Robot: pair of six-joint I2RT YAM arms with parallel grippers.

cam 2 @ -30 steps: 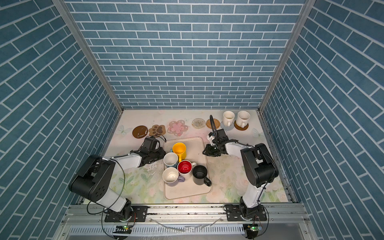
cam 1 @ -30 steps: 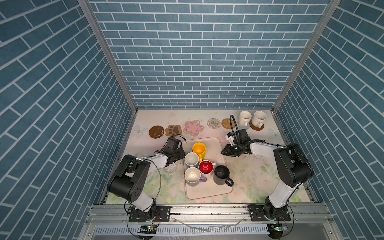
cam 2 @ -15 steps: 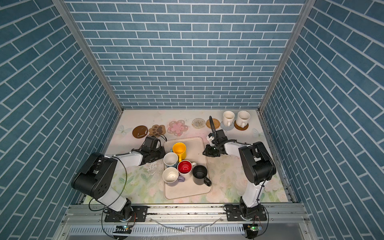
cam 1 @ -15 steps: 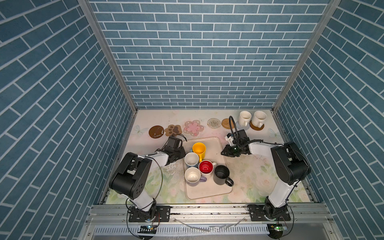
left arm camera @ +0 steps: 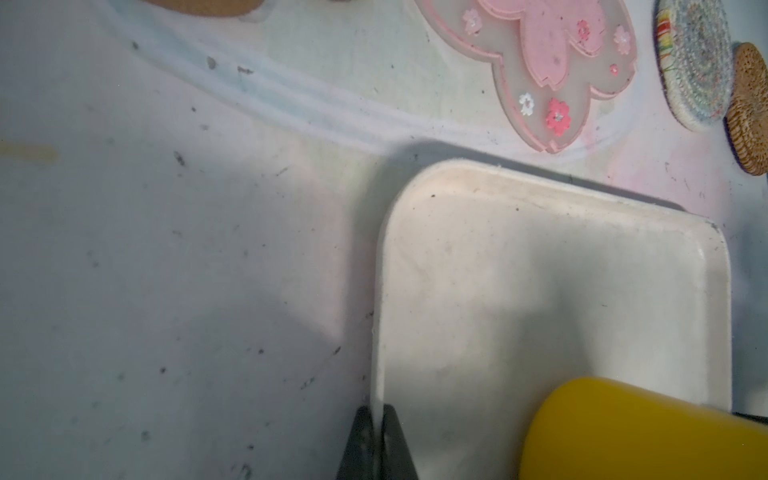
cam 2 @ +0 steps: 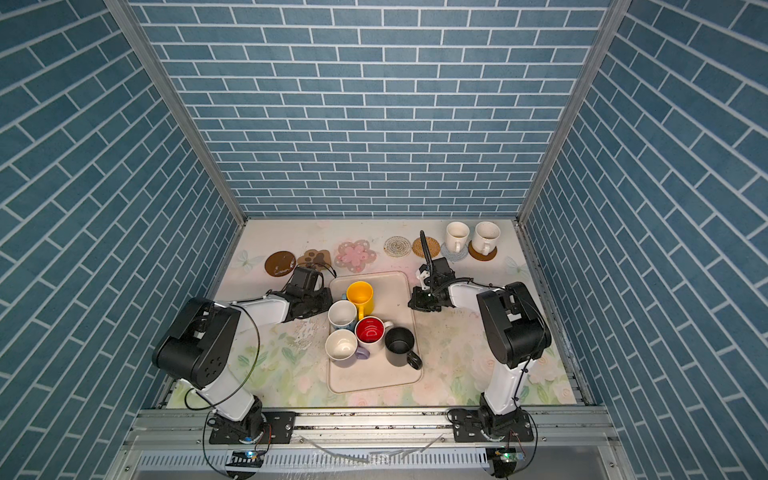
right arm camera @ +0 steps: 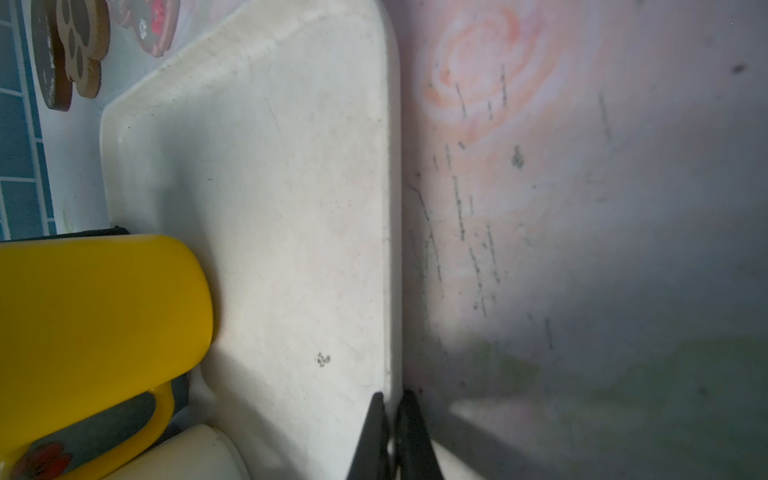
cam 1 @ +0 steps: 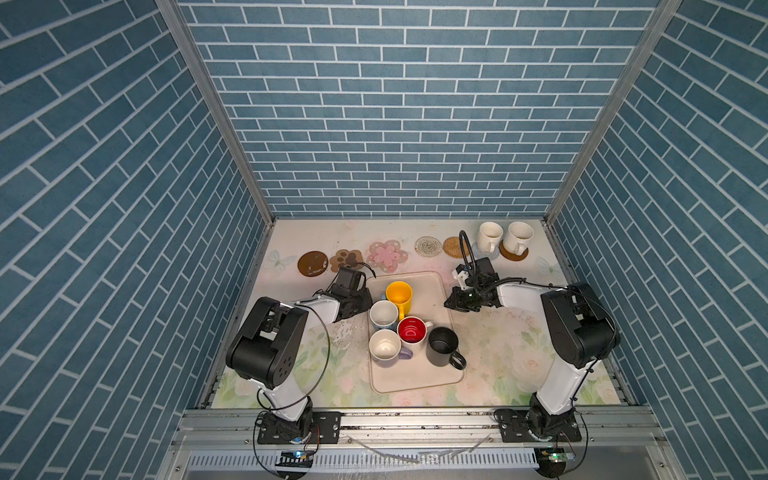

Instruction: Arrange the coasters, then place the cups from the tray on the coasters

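The cream tray [cam 1: 415, 374] lies mid-table and carries several cups, among them the yellow one [cam 1: 400, 294] and the black one [cam 1: 442, 345]. My left gripper [left arm camera: 377, 409] is shut on the tray's left rim [left arm camera: 376, 332]. The right gripper [right arm camera: 392, 395] is shut on the right rim [right arm camera: 390, 249]. In both top views they pinch opposite long sides, left [cam 1: 368, 305] and right [cam 1: 448, 303]. Two cream cups [cam 1: 489, 236] [cam 1: 518, 237] stand on coasters at the back right. The other coasters run along the back: brown disc [cam 1: 312, 263], paw [cam 1: 345, 258], pink flower [cam 1: 387, 254], patterned round [cam 1: 428, 246], rattan [cam 1: 455, 246].
Blue brick walls close in the floral tablecloth [cam 1: 519, 353] on three sides. A metal rail [cam 1: 415, 419] with both arm bases runs along the front edge. The right arm's cable loop [cam 1: 467, 249] rises near the rattan coaster.
Both grippers have closed onto the tray's rims. The arms, tray and cups have hardly shifted.
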